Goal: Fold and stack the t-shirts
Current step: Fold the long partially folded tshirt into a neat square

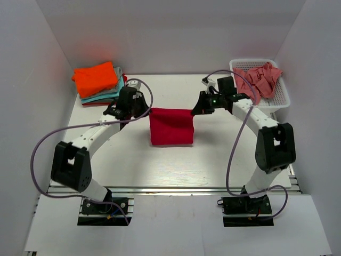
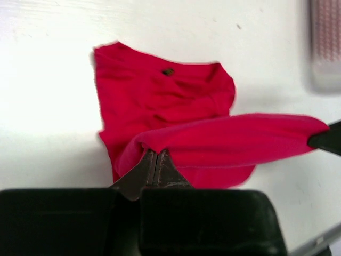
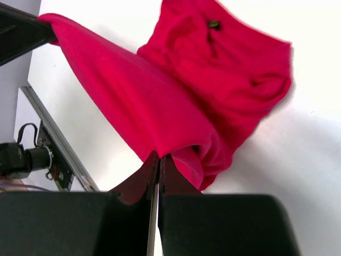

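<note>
A deep crimson t-shirt [image 1: 171,127] hangs folded over in the middle of the table, its top edge stretched between both grippers. My left gripper [image 1: 144,110] is shut on its left corner; the left wrist view shows the jaws [image 2: 155,154] closed on the cloth [image 2: 176,112]. My right gripper [image 1: 196,111] is shut on the right corner, jaws [image 3: 161,158] pinching the shirt [image 3: 213,74]. The lower part rests on the table. A stack of folded shirts, orange [image 1: 96,78] on top with teal [image 1: 104,96] below, lies at the back left.
A white mesh basket [image 1: 282,98] at the back right holds a crumpled salmon-pink shirt [image 1: 258,79]. White walls enclose the table on three sides. Purple cables loop beside each arm.
</note>
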Motion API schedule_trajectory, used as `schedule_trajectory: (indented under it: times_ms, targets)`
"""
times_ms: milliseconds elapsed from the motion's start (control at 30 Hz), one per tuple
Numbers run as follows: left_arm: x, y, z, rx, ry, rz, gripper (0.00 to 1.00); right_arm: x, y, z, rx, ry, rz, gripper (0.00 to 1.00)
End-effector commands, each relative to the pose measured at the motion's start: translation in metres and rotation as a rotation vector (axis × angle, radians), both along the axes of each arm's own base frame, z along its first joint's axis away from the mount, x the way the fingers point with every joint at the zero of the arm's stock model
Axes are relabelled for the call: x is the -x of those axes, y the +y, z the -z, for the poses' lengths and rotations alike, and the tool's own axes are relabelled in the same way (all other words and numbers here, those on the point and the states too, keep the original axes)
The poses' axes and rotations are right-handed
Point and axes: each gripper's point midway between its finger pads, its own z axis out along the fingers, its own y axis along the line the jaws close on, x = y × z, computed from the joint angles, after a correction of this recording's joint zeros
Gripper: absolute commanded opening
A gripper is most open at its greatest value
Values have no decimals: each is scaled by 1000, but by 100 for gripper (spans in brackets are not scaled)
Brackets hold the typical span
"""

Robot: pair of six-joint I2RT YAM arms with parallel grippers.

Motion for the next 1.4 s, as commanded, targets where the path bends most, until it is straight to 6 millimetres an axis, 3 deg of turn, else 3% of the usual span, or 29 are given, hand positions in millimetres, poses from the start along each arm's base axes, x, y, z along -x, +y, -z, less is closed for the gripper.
schedule_trajectory:
  times_ms: [0,100,133,167,200,267,333,400,433,467,533,567,633,667,700,767,800,867,900,1000,1133,1200,1300,1367]
  targets:
    - [-39,18,-23,-10,-57,-133,0,-32,1,-16,-42,-54,0,0]
    - [-54,16,-17,7,-36,-132,0,-50,5,-20,-35,-68,-30,0]
    - [-59,19,-13,4,-28,-141,0,-57,6,2,-20,-32,-43,0]
    - [-63,15,2,9,11,-139,0,-60,6,2,-13,-11,-40,0]
    - [-71,16,2,17,13,-140,0,-68,8,-2,-10,-34,-51,0]
    - [-80,16,12,14,38,-141,0,-74,7,27,5,53,-49,0]
    - [-98,18,22,0,55,-159,0,-94,6,29,3,48,-26,12]
    - [-118,14,23,-20,34,-151,43,-117,3,40,20,49,24,44]
    - [-125,13,22,-37,16,-136,70,-124,-1,45,36,55,55,55]
    - [-139,20,6,-52,-15,-160,100,-146,-3,40,61,17,104,69]
    - [-147,21,7,-84,-3,-156,100,-160,-8,26,51,-18,132,89]
    - [-149,21,-6,-89,-15,-151,100,-161,-8,14,44,-55,132,89]
    - [-147,17,-10,-115,-35,-131,100,-154,-6,15,53,-62,123,89]
    - [-138,15,-7,-104,-24,-109,100,-149,-5,-16,32,-130,119,89]
    - [-135,8,-9,-99,-45,-81,100,-133,-7,6,41,-76,112,89]
    - [-119,-1,5,-77,-25,-2,100,-118,-4,-26,-2,-144,87,89]
    - [-114,-10,-5,-50,-58,29,100,-105,0,-16,-24,-122,54,89]
    - [-100,-16,8,-18,-42,81,100,-80,7,-16,-51,-110,13,89]
    - [-101,-18,9,-9,-56,89,100,-78,13,-27,-84,-146,-7,89]
    - [-92,-31,13,39,-56,160,100,-57,31,-10,-129,-76,-60,89]
    - [-89,-38,37,56,-11,199,100,-59,55,5,-174,-51,-105,89]
    - [-87,-37,60,45,40,198,100,-65,58,33,-158,18,-83,89]
    - [-85,-36,85,25,90,203,100,-72,57,57,-165,90,-43,89]
    - [-86,-40,90,32,83,229,100,-74,48,87,-126,131,31,89]
